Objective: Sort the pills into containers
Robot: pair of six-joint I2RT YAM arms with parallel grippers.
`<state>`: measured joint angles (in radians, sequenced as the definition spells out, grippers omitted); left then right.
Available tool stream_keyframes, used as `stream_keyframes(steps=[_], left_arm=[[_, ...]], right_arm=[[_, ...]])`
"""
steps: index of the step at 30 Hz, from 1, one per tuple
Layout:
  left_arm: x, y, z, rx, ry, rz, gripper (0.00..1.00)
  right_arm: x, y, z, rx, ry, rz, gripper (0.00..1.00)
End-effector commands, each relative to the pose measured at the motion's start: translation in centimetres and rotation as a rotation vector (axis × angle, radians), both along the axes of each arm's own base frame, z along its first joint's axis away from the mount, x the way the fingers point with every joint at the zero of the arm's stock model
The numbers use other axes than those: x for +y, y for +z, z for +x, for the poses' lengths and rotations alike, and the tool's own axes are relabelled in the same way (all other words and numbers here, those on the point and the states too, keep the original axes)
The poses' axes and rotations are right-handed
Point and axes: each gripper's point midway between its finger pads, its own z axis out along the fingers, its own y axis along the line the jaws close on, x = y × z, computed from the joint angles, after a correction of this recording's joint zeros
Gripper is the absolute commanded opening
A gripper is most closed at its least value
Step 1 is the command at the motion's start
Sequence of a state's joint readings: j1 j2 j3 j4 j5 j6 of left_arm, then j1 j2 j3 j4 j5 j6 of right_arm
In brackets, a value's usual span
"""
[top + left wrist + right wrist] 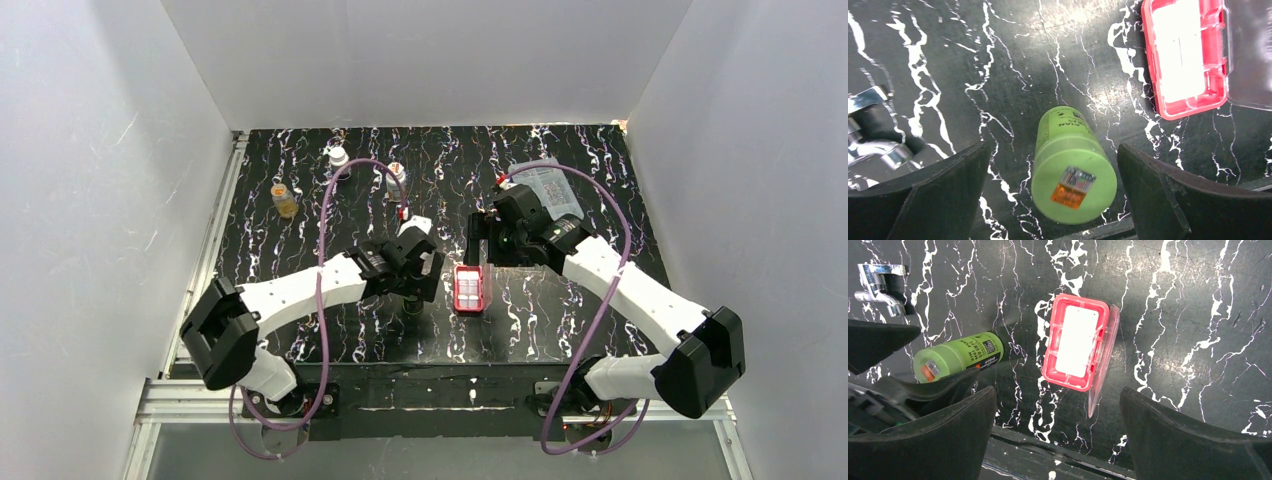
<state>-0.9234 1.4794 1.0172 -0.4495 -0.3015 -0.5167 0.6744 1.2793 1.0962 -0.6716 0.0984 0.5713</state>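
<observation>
The red pill case (468,288) lies at mid-table with its clear lid (1103,365) swung open. Its whitish compartments (1180,52) are glared out, and I see no pills. The case also shows in the right wrist view (1075,342). A green bottle (1073,167) with an orange sticker on its end sits just left of the case. My left gripper (1052,150) is open, its fingers on either side of the bottle with gaps on both sides. My right gripper (1058,430) is open and empty above the table beside the case. In the top view it (480,245) hovers just behind the case.
Small bottles stand at the back left: an amber one (285,200), a white one (338,156) and another (397,175). A clear plastic box (548,185) sits at the back right. A shiny metal part (868,125) lies left of the green bottle.
</observation>
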Motion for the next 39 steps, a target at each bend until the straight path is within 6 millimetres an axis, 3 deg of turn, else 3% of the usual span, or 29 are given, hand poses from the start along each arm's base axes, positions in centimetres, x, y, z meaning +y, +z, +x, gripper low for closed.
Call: stream_keyframes(steps=[1,4,8,11,16,20,27,39], left_arm=[[2.2,6.8,1.7,-0.133,0.089,-0.018,0.98],[4.8,10.3,3.0,-0.147,0.181,-0.072,0.98],[9.2,13.3,4.5,-0.142,0.309,-0.115,0.98],[11.7,13.2,4.6,-0.097,0.385,-0.138,0.98],[15.4,10.7,4.1,-0.007,0.532,-0.252,0.98],[16.7,8.8,3.0,0.038,0.582,-0.304,0.98],[18.4,8.8,2.2,0.021,0.603,-0.288,0.98],[17.6,8.2,2.2,0.028,0.56,-0.336,0.98]], right_arm=[[0.7,2.0,0.0,-0.057,0.027,0.049,0.98],[1.1,2.7,-0.1,-0.061,0.043,0.067,0.98],[2.5,3.9,-0.6,-0.083,0.103,0.081,0.98],[4.5,4.4,-1.3,-0.08,0.173,0.062,0.98],[8.6,4.1,-2.7,-0.065,0.304,0.004,0.96],[11.0,2.5,-3.3,-0.03,0.374,-0.082,0.96],[12.8,0.0,-3.7,0.01,0.444,-0.18,0.97],[14.7,-2.2,-4.3,0.055,0.481,-0.222,0.96]])
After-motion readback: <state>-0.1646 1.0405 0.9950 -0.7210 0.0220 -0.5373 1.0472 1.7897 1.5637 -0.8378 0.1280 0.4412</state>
